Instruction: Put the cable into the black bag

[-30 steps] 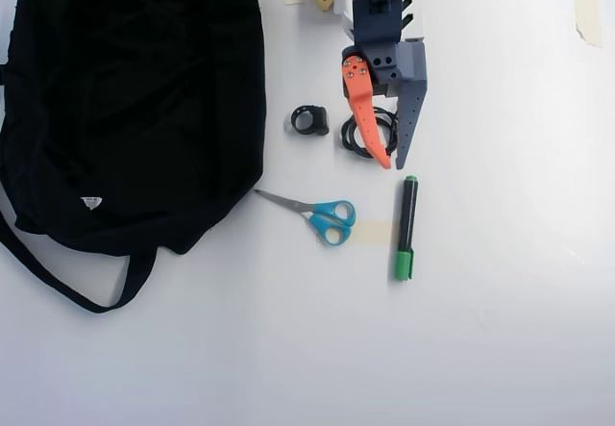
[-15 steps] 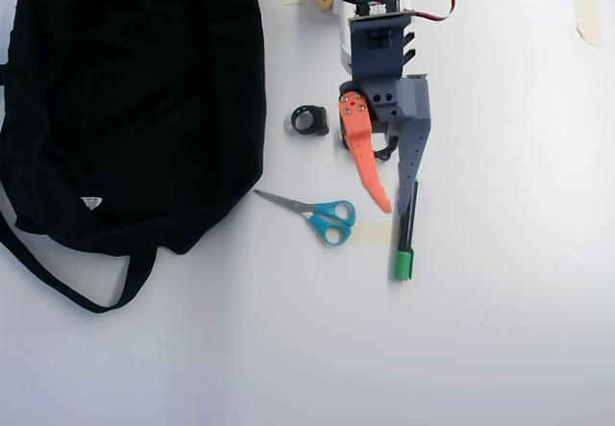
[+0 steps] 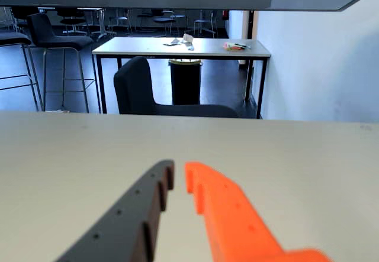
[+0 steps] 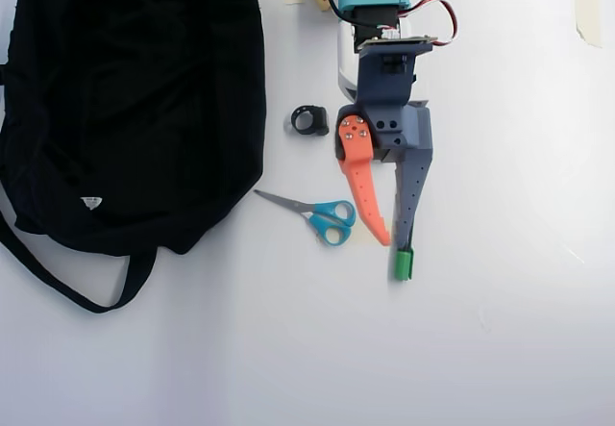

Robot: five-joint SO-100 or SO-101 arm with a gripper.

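Now, quick notes, overhead view unless noted:
Gripper (image 4: 393, 243): jaws parted w/ narrow gap, nothing between tips; wrist view (image 3: 179, 173) shows same, bare tabletop ahead.
Cable: not visible, can't tell where; arm covers table beneath it.
Black bag (image 4: 135, 99): upper left, strap trailing bottom left.
Marker (image 4: 404, 263): only green cap shows, just past grey finger.
Scissors (image 4: 317, 213): left of orange finger.
Black ring (image 4: 309, 120): btw bag & arm.

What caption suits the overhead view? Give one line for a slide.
Gripper nearly closed above the green-capped marker, beside scissors, ring and black bag.
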